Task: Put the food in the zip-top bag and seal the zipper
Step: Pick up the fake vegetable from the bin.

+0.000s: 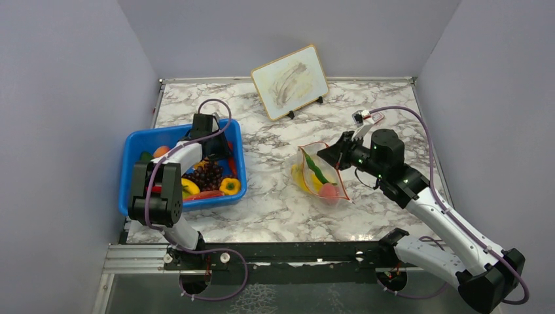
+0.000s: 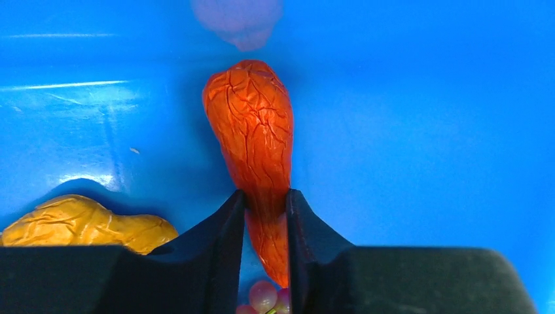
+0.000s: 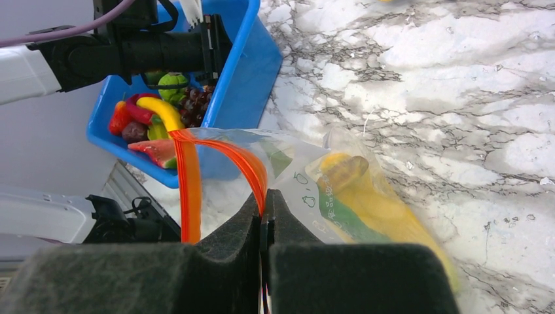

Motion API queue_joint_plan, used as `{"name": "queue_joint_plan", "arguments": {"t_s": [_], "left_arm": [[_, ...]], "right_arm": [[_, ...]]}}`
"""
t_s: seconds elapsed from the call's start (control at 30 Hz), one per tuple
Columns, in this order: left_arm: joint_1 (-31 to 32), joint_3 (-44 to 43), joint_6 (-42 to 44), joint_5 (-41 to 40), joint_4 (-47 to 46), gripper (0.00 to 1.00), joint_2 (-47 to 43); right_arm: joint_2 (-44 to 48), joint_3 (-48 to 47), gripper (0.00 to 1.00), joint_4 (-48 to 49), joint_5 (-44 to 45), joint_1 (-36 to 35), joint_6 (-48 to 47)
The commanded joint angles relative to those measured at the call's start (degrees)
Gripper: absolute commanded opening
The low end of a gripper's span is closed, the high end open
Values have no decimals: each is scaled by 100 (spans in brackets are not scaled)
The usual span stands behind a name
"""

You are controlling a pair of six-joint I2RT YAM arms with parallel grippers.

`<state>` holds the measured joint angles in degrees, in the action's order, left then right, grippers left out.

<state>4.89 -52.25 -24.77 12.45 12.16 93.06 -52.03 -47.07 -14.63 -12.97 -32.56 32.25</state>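
Orange carrot (image 2: 250, 124) sits pinched in the left claw (image 2: 265, 197) for lifting, while the right claw (image 3: 264, 199) pinches the zipper (image 3: 190, 190), holding the bag (image 3: 366, 196) open.

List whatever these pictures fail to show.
- Left wrist view: the left claw covers both sides of the thin end of the carrot; most of the bin lies outside the frame.
- Top view: that claw sits under its own wrist, unseen; the food in the bag is too overlapped to see in full.
- Right wrist view: the right claw hides the near part of the bag.
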Motion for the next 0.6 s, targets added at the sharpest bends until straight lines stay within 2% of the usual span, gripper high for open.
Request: {"name": "queue_joint_plan", "arguments": {"t_s": [0.0, 0.27, 0.57], "left_arm": [[-40, -189, 60, -90, 122, 21, 6], [-40, 187, -115, -163, -11, 15, -817], [-40, 499, -136, -236, 84, 15, -1996]], "right_arm": [[140, -7, 1, 134, -36, -14, 50], [184, 31, 1, 55, 124, -14, 92], [208, 180, 1, 151, 63, -14, 239]]}}
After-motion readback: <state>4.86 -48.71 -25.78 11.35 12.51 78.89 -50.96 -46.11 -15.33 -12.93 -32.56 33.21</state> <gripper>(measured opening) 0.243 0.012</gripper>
